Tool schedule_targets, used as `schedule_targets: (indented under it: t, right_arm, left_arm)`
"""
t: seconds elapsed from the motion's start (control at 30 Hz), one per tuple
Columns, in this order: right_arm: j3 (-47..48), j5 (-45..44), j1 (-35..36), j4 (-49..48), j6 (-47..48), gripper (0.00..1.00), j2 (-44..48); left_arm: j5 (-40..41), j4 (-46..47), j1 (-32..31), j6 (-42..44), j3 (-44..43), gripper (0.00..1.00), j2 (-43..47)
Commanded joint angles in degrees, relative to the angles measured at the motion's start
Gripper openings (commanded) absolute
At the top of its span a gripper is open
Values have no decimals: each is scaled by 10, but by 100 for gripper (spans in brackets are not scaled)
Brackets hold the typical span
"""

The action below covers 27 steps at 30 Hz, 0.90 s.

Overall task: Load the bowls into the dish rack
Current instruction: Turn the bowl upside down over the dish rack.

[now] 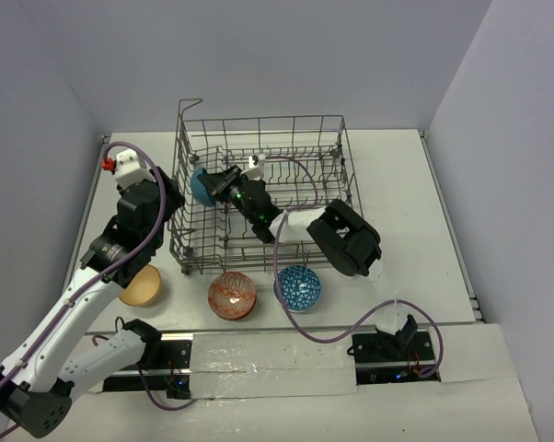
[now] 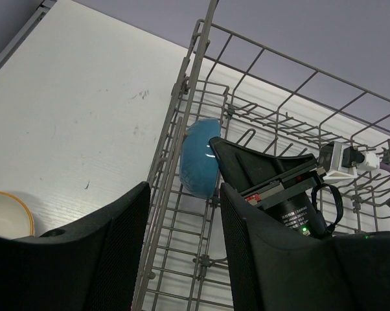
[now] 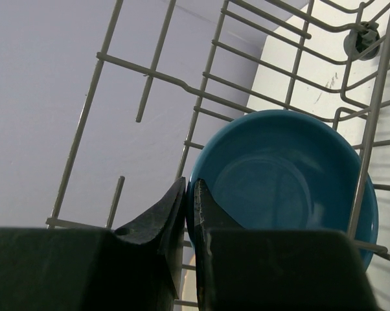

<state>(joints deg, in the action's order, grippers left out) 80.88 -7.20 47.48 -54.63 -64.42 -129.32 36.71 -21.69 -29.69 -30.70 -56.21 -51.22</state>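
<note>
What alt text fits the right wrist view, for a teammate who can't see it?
The right gripper pinches the rim of a blue bowl inside the grey wire dish rack. The bowl's hollow faces the camera, one rack wire crosses in front of it, and a pale wall lies beyond.

- dish rack: grey metal wire, smooth, faint sheen
- blue bowl: smooth, glossy glazed surface
- table: white, matt, lightly scuffed and marked

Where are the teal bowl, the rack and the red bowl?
teal bowl (image 3: 279, 175), right wrist view, inner face.
dish rack (image 1: 259, 133), top external view, far wall.
red bowl (image 1: 232, 295), top external view, patterned inside.
</note>
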Motion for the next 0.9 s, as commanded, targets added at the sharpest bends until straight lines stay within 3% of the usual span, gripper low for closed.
schedule_targets:
  t: [0.0, 0.13, 0.7, 0.87]
  right_arm:
    - [-20, -26, 2, 7, 21, 1, 41]
    - [-30, -23, -2, 14, 25, 9, 48]
    - [-72, -28, -14, 47, 57, 10, 88]
    - [-78, -11, -20, 49, 54, 20, 90]
  left_arm:
    - [-10, 17, 2, 2, 2, 52, 1]
    - [-13, 17, 2, 1, 2, 52, -1]
    - [-28, 17, 2, -1, 0, 51, -5]
    - [-30, 17, 2, 0, 1, 50, -5]
